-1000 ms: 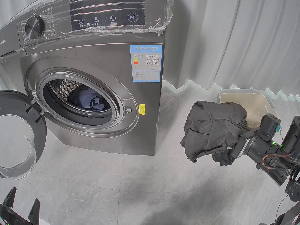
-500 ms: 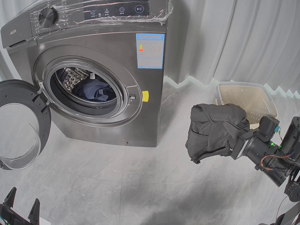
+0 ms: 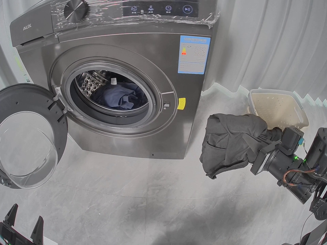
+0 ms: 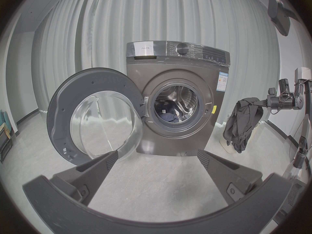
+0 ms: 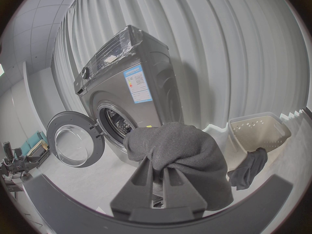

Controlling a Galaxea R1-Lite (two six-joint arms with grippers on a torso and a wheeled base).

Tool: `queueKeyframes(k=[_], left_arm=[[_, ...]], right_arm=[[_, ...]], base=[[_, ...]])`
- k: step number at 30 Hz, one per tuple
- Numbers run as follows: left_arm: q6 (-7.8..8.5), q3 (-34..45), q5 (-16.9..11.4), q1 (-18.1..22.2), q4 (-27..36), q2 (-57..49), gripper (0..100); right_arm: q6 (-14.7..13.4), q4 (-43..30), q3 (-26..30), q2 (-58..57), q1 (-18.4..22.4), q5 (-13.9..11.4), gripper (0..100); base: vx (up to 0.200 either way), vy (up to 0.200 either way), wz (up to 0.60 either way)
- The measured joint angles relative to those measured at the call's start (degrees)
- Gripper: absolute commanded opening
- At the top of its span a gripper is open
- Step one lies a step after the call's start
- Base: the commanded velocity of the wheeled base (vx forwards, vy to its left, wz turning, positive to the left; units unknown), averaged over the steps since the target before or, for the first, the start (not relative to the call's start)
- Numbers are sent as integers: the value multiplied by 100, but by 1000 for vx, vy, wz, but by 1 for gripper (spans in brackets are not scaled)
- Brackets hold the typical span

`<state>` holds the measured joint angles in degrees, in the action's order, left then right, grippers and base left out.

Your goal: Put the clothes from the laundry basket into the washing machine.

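Note:
The grey washing machine (image 3: pixel 136 51) stands ahead on the left with its round door (image 3: pixel 30 133) swung wide to the left. Blue clothes (image 3: pixel 119 97) lie in the drum. My right gripper (image 5: pixel 158 171) is shut on a dark grey garment (image 3: pixel 231 140), which hangs bunched in the air to the right of the machine, in front of the beige laundry basket (image 3: pixel 272 92). A loose end of the garment (image 5: pixel 248 171) dangles lower down. My left gripper (image 3: pixel 26 215) stays low at the near left, open and holding nothing, facing the machine (image 4: pixel 175 91).
A white curtain (image 3: pixel 272 34) hangs behind the machine and basket. Grey tiled floor (image 3: pixel 153 194) lies open between me and the machine. The open door juts out over the floor on the left.
The whole head view has shifted, so the camera moved: the machine now sits further right and its drum faces me more squarely. The right gripper still holds the garment the same way.

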<state>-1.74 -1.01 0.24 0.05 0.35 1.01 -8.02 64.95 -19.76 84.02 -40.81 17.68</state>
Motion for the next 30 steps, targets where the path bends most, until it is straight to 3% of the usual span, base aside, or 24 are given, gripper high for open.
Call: queueKeyframes(k=[8, 26, 30], left_arm=[[0, 0, 2, 2, 2, 2, 100], [-2, 0, 0, 5, -2, 2, 100], [-2, 0, 0, 2, -2, 2, 100]], right_arm=[[-7, -4, 11, 2, -4, 5, 0], [-73, -13, 22, 57, -33, -6, 0], [-76, -4, 26, 93, -39, -16, 0]], base=[[0, 200, 0], [0, 0, 0], [0, 200, 0]])
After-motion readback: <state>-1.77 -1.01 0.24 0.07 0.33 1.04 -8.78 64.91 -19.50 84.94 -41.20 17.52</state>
